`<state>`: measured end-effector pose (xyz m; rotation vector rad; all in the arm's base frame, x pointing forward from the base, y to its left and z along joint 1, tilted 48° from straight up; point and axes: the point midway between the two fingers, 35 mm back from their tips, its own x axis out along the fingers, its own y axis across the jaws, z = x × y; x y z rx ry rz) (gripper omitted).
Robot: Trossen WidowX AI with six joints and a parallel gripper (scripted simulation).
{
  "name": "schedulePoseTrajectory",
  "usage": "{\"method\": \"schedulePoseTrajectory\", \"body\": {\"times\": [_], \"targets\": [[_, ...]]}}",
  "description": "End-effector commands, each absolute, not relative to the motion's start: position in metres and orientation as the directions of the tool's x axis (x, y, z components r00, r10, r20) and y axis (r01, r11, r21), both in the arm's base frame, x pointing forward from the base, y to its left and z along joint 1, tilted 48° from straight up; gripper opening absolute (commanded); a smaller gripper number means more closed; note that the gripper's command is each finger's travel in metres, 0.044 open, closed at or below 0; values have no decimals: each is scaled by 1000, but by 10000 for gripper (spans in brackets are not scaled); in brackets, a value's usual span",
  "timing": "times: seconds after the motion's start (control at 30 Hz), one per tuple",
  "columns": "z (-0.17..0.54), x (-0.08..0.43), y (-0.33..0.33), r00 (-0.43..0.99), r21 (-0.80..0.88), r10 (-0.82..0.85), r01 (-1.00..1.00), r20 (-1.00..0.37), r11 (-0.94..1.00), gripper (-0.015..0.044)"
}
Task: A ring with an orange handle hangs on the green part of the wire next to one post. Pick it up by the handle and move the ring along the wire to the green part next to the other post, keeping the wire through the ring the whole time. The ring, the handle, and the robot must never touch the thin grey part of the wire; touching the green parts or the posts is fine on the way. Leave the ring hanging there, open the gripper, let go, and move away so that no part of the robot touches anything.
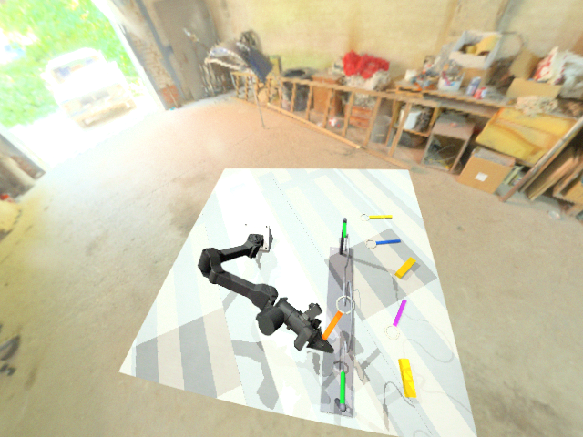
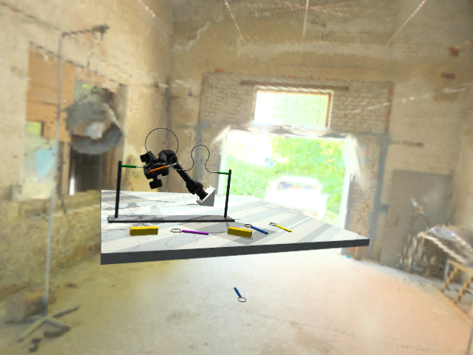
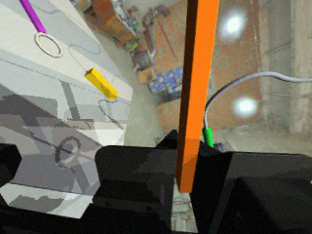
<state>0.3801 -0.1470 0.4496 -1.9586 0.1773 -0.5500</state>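
Observation:
My gripper (image 1: 328, 347) (image 3: 176, 134) is shut on the orange handle (image 1: 332, 325) (image 2: 158, 168) (image 3: 196, 88). The ring (image 1: 336, 304) is at the handle's far end, around the grey wire's line in the top view; it is nearly edge-on in the exterior view and out of the wrist view. The grey wire (image 2: 161, 128) (image 3: 263, 74) has a big loop and a smaller bend. The ring is at the low stretch between them; contact cannot be told. One green part (image 1: 342, 388) (image 2: 128, 166) (image 3: 209, 137) is beside the near post (image 2: 118, 191), the other (image 1: 344, 229) (image 2: 223, 173) beside the far post (image 2: 228, 194).
Beyond the stand's base (image 1: 336, 404) (image 2: 171, 220) lie two yellow blocks (image 1: 407, 377) (image 2: 239, 231), a purple-handled ring (image 1: 400, 312) (image 2: 194, 231), a blue-handled one (image 1: 388, 242) (image 2: 256, 228) and a yellow-handled one (image 1: 380, 217) (image 2: 283, 227).

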Motion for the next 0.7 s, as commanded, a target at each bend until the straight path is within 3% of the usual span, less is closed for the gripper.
{"method": "schedulePoseTrajectory", "body": {"times": [0.0,0.67], "targets": [[434,378,-153,882,-934,-396,118,255,-337,-150],[358,378,-157,883,-985,-470,93,14,146,-150]]}}
